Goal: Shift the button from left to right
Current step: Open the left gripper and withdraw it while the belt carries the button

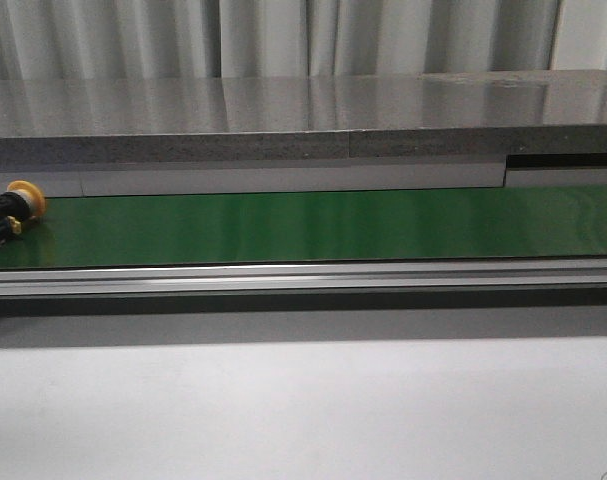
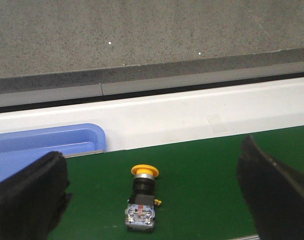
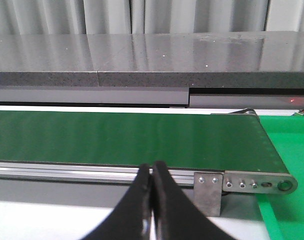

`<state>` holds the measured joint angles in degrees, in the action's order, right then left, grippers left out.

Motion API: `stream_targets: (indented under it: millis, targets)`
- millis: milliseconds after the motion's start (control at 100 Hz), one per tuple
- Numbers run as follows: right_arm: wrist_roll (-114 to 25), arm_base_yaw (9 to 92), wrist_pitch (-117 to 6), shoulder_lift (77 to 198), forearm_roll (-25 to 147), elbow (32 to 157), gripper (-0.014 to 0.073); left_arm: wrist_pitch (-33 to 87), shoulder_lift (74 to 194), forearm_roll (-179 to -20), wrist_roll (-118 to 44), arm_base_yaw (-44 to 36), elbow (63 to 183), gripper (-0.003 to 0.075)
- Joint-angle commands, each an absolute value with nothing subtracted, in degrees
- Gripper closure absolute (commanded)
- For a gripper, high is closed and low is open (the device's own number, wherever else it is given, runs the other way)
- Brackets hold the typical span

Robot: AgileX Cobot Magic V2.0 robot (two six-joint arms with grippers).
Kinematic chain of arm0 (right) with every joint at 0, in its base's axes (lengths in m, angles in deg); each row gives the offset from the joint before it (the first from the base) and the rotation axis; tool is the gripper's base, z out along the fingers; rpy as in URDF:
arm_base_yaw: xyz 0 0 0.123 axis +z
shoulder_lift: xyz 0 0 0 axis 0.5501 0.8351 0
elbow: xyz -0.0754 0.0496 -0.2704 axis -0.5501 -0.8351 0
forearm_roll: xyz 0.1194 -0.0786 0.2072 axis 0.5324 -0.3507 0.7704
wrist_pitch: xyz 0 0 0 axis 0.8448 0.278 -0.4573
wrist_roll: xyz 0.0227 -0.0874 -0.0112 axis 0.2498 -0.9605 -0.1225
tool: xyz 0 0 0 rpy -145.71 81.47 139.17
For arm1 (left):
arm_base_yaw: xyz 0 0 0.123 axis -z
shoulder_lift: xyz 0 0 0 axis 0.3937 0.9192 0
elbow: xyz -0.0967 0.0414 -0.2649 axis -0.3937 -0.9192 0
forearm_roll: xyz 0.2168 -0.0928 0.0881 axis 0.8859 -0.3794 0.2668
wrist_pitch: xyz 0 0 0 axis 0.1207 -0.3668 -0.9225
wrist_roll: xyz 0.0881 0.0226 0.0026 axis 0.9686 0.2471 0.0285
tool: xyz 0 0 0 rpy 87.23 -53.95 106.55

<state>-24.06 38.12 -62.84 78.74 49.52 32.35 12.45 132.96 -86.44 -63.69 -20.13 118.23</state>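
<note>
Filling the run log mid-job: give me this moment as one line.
button: lying on green belt, far left | left gripper: open, not yet at button, no contact | right gripper: shut, empty | transfer: not started

button (image 1: 23,205) lying on conveyor belt (image 1: 333,225), far left end | counter (image 1: 303,120) behind belt

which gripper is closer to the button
Left. The left gripper is open and not yet at the button on the green belt. The right gripper is shut, and its view shows no button.
</note>
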Motion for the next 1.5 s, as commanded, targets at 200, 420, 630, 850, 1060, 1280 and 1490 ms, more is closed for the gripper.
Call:
stream_targets:
  millis: [200,420,630,850,1060,1280,1490]
  targets:
    - [-24.28,38.31,-67.51,77.56,49.07,33.22,0.066,31.12,112.81,-85.28,-63.66,-19.53,99.8,0.0061]
    - [-24.28,38.31,-67.51,77.56,49.07,33.22,0.066,32.07,98.69,-85.28,-63.66,-19.53,90.57,0.0061]
    - [-24.28,38.31,-67.51,77.56,49.07,33.22,0.066,32.18,91.93,-85.28,-63.66,-19.53,87.15,0.0061]
    - [-24.28,38.31,-67.51,77.56,49.07,33.22,0.066,32.15,91.76,-85.28,-63.66,-19.53,86.47,0.0062]
    - [-24.28,38.31,-67.51,77.56,49.07,33.22,0.066,32.53,91.76,-85.28,-63.66,-19.53,86.47,0.0178]
    - [-24.28,38.31,-67.51,77.56,49.07,33.22,0.066,32.53,91.76,-85.28,-63.66,-19.53,86.47,0.0531]
    - [-24.28,38.31,-67.51,77.56,49.07,33.22,0.066,32.53,91.76,-85.28,-63.66,-19.53,86.47,0.074]
